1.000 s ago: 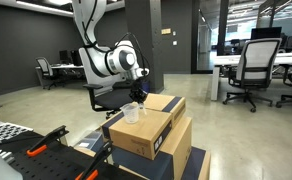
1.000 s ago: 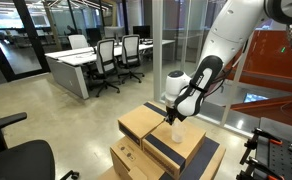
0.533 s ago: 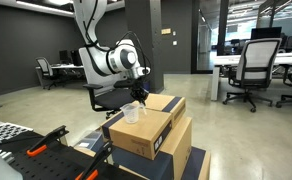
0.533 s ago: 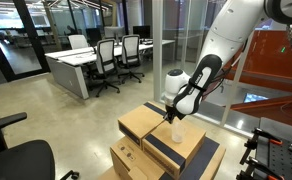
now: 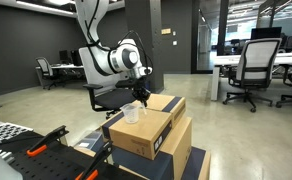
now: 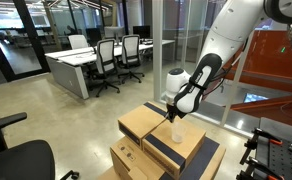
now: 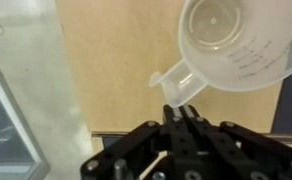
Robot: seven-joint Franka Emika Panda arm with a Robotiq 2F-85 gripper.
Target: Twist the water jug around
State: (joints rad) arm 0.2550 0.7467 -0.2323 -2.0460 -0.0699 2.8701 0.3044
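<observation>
**Finding 1 – End effector.** In the wrist view the end effector has its jaws drawn fully together. They appear to pinch the tip of the flat tab that projects from the rim of the small translucent whitish plastic water jug. Whether this tab is a handle or a spout cannot be settled.

**Finding 2 – Location.** The water jug stands upright and open-mouthed on the top brown cardboard box. Its body is just beyond and below the fingertips. In both exterior views it sits below and to one side of the end effector.

**Finding 3 – Handling.** Judged empty, light and thin-walled, with smooth sides. It is likely to slide or tip readily on the cardboard. The tab is the only firm purchase. Turning by it should pivot the body, provided little downward or sideways force is applied.
</observation>
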